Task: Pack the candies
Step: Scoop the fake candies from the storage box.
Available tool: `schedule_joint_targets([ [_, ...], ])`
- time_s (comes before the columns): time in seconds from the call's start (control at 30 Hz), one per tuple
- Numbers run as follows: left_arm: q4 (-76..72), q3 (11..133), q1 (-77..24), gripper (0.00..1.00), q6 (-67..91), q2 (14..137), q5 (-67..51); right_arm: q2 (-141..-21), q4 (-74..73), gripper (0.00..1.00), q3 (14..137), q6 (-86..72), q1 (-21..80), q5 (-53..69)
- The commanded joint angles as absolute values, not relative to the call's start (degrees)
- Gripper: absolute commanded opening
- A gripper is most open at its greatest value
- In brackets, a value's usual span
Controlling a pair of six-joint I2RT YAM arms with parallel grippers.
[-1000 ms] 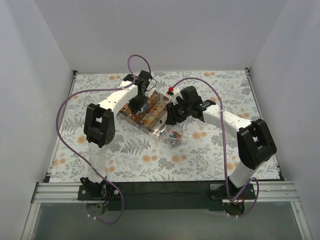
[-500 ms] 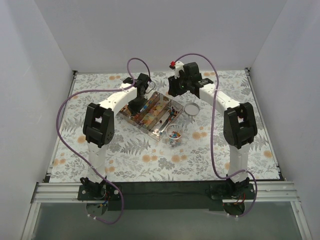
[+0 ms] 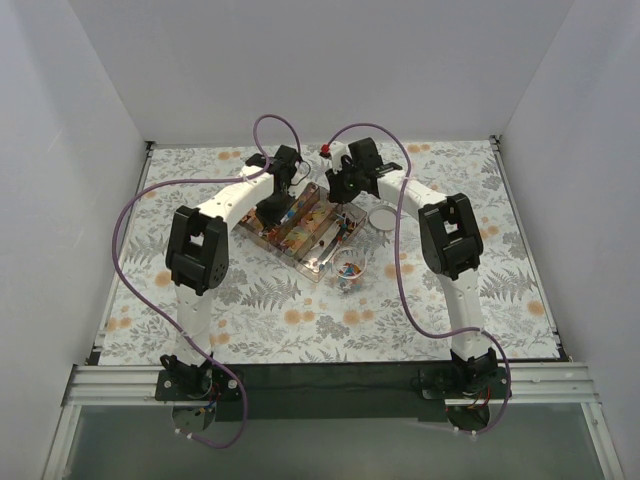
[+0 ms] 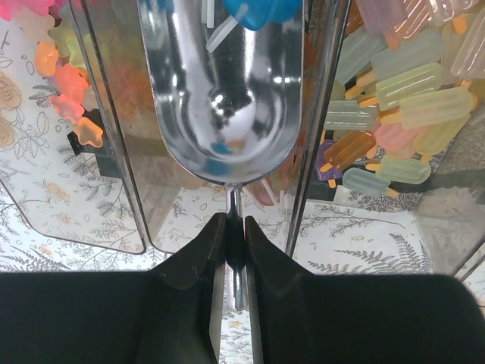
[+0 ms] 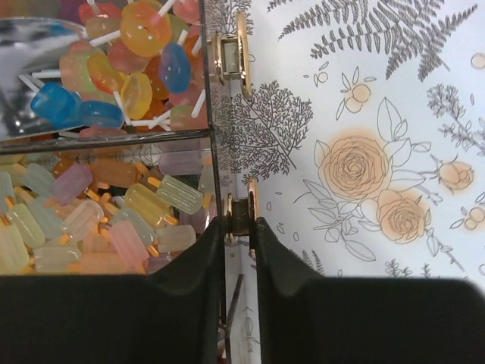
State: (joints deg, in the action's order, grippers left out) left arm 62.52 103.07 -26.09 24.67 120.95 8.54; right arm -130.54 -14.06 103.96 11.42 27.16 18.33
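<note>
The candies (image 5: 144, 83) fill a clear compartment box (image 3: 296, 250): lollipop shapes in one bin, popsicle shapes (image 4: 409, 98) in another, flower shapes (image 4: 72, 83) in a third. My left gripper (image 4: 235, 220) is shut on the thin handle of the metal scoop (image 4: 227, 98), whose bowl lies in the middle bin with a blue candy at its far end. In the top view the left gripper (image 3: 276, 208) hangs over the box. My right gripper (image 5: 239, 221) pinches a brass fitting (image 5: 238, 206) on the box's side wall, at the box's far right edge (image 3: 340, 192).
A small cup (image 3: 347, 270) holding mixed candies stands on the flowered tablecloth just in front of the box. A round white lid (image 3: 383, 218) lies to the box's right. White walls enclose the table on three sides.
The right arm swung from the box's near right side up and round to its far edge, uncovering the white lid, and its jaws narrowed onto the fitting. The left arm has not moved.
</note>
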Motion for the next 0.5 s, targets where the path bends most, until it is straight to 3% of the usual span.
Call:
schedule_joint_targets([
  [0.0,61.96,105.38,-26.81,0.0,24.34,119.27,4.48,-130.78,-13.97,0.19,107.14,14.41,27.95,21.09],
  [0.03,61.96,105.47,-26.81,0.0,24.35,119.27,4.48,-131.04,-14.15,0.09,107.05,15.2,28.38,21.18],
  [0.1,62.4,105.91,-26.81,0.0,24.43,119.27,4.83,-130.96,-14.33,0.02,106.44,16.43,29.0,20.49],
  [0.47,64.16,109.16,-26.89,0.0,24.79,119.97,6.5,-127.27,-12.48,0.01,102.13,19.34,32.25,17.93],
])
